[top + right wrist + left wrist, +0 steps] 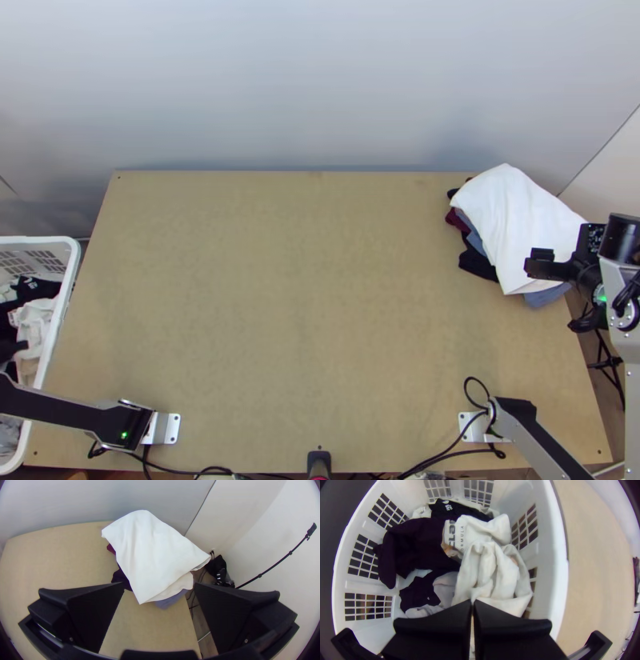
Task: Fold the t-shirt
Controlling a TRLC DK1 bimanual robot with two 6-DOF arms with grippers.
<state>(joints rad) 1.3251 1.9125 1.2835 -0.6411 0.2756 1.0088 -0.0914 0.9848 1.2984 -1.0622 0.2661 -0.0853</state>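
Right gripper (159, 584): spread wide, empty, by folded pile (477, 261). Left gripper (473, 602): closed, above laundry basket (558, 563).
Likely task's t-shirt: white cloth (512, 224), folded flat, lying askew on top of pile at far right of table (280, 280); could instead be a piece in basket, can't tell. Should handle light, limp, not fragile, apt to slide or unfold if tugged by one layer. Best taken at thick folded edge, all layers together; if from basket, pinch at shoulder or hem, then spread out. Print: large dark letters on white shirt (471, 530) in basket, small pale lettering on black top (460, 510); left unread. On white cloth, none made out.
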